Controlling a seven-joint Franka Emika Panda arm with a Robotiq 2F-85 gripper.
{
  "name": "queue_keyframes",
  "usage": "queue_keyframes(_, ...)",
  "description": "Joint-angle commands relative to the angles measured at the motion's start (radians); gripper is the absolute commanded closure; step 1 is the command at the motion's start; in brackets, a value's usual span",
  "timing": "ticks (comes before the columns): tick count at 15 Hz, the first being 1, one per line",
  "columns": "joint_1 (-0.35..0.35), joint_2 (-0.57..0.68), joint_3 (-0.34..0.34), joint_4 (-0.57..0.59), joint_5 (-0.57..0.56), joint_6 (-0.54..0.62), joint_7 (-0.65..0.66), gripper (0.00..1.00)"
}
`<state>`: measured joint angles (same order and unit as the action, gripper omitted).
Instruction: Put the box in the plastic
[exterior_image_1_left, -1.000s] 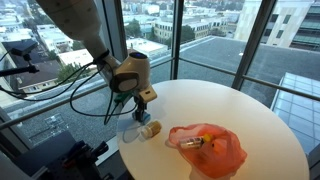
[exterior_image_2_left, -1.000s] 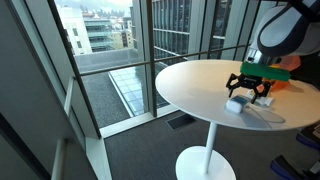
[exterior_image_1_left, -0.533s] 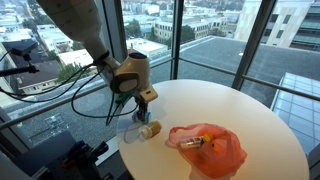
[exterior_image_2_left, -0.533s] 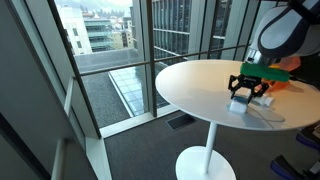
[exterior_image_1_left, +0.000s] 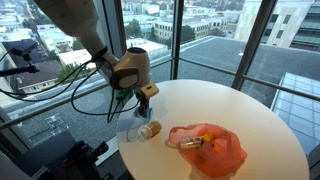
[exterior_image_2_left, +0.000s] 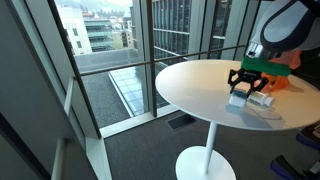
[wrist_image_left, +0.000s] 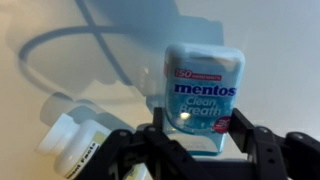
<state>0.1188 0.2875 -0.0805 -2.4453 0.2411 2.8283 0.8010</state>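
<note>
The box (wrist_image_left: 203, 90) is a small blue-and-white carton printed "mentos Clean Breath". In the wrist view it stands between my two fingers, which press on its lower sides, so my gripper (wrist_image_left: 200, 128) is shut on it. In both exterior views my gripper (exterior_image_1_left: 143, 106) (exterior_image_2_left: 247, 88) hangs just above the round table, with the box (exterior_image_2_left: 238, 98) a little off the surface. The plastic (exterior_image_1_left: 207, 147) is a wrinkly orange-red bag with yellowish things inside, lying on the table well to one side of my gripper.
A small tan and white cylinder-shaped bottle (exterior_image_1_left: 150, 129) (wrist_image_left: 68, 148) lies on the table right beside the box. The round white table (exterior_image_1_left: 240, 105) stands on one pedestal by tall windows, and its edge is close to my gripper. Black cables hang from the arm.
My jaws have closed onto the box. The gripper has then risen slightly, taking the box off the table. The bottle and the bag have not moved.
</note>
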Motion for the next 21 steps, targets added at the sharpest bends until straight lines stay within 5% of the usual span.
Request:
queue_keyframes(1,0.012,-0.115,-0.035,-0.065,-0.066,-0.003,0.023,0.59)
queue_keyframes(7,-0.035,-0.253,-0.072,-0.146,-0.189,-0.007,0.056,0.59)
queue_keyframes(21,-0.319,-0.406,-0.074,-0.208,-0.296,-0.036,0.068,0.59)
